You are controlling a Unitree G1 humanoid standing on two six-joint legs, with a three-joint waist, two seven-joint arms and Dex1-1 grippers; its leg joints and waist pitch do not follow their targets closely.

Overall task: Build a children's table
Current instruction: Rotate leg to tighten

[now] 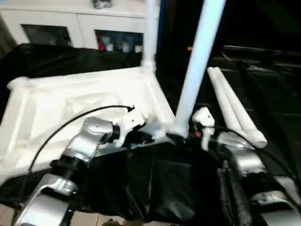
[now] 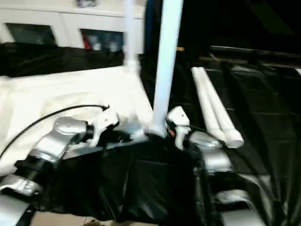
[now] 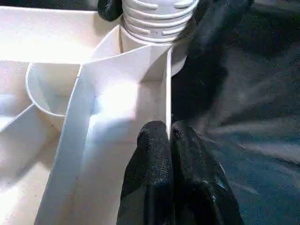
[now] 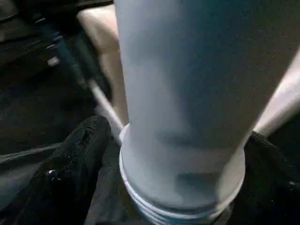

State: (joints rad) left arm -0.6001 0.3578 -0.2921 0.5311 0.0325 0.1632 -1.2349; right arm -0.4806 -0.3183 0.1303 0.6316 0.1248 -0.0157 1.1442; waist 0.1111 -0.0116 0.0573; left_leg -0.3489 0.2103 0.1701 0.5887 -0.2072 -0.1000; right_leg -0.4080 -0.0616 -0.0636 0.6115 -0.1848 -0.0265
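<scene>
Two legs already stand upright from the upturned tabletop [image 1: 70, 103], which lies underside up on the left half of a black-covered work table [image 1: 273, 94]. One leg [image 1: 151, 33] rises from the top's far right corner. The other, the near leg [image 1: 197, 61], stands at the near right corner and leans slightly to the right. Two spare legs [image 1: 235, 110] lie side by side on the black cover, to the right of the top and apart from it.

The left gripper [image 3: 169, 140] has its two black fingers pressed together on the thin wall at the top's near edge, just left of the corner socket [image 3: 157, 21]. It seems to be steadying the top.

The right gripper [image 1: 184, 136] sits at the foot of the near leg. Its fingers [image 4: 65, 168] stand on either side of the leg's ribbed base, one to each side. They look spread around the leg rather than tight on it, though contact cannot be ruled out.

The step in hand appears to be seating this second leg in its socket. The ribbed threads at its base are visible above the socket rim, so it may not be fully home. The next move likely calls for gripping the base again and turning it further, with the top held fast. After that, the spare legs go into the two left corners.

White cabinets [image 1: 70, 23] stand beyond the table's far edge.
</scene>
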